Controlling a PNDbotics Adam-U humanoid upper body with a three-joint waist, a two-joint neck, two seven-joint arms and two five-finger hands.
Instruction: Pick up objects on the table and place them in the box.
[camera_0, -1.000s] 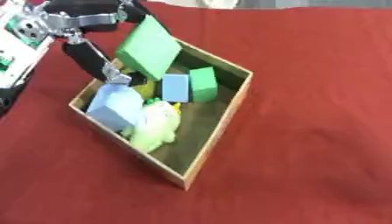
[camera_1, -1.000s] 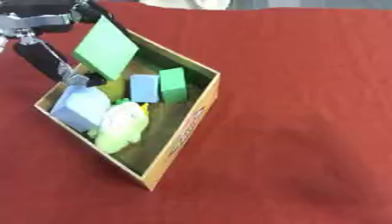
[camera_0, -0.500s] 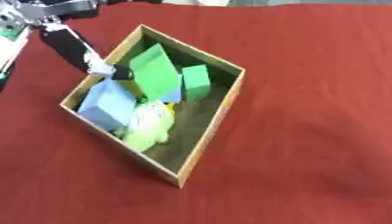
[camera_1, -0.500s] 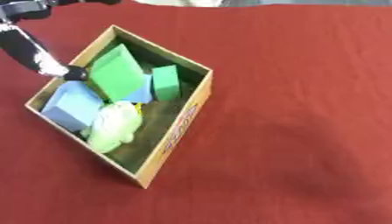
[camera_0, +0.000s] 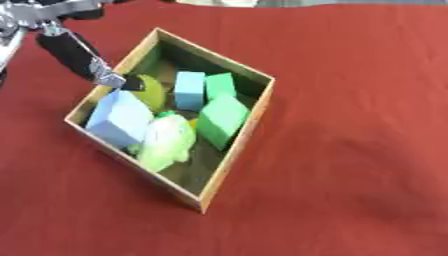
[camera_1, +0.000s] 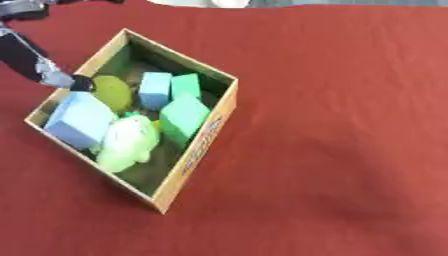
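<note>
Fingers of the left hand (camera_0: 83, 55) point nearly sideways, empty, touching the box (camera_0: 234, 150) rim; withdrawing could drag it.

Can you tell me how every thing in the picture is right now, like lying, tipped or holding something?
Box: open on top, sitting askew on the red cloth.
Big green block: inside the box, lying tilted against the right wall.
Small green block: inside, near the far wall.
Light blue block: inside, standing beside the small green one.
Big pale blue block: inside, at the left wall.
Pale green soft toy: lying inside.
Left hand: over the box's left rim; fingers unclear.
</note>
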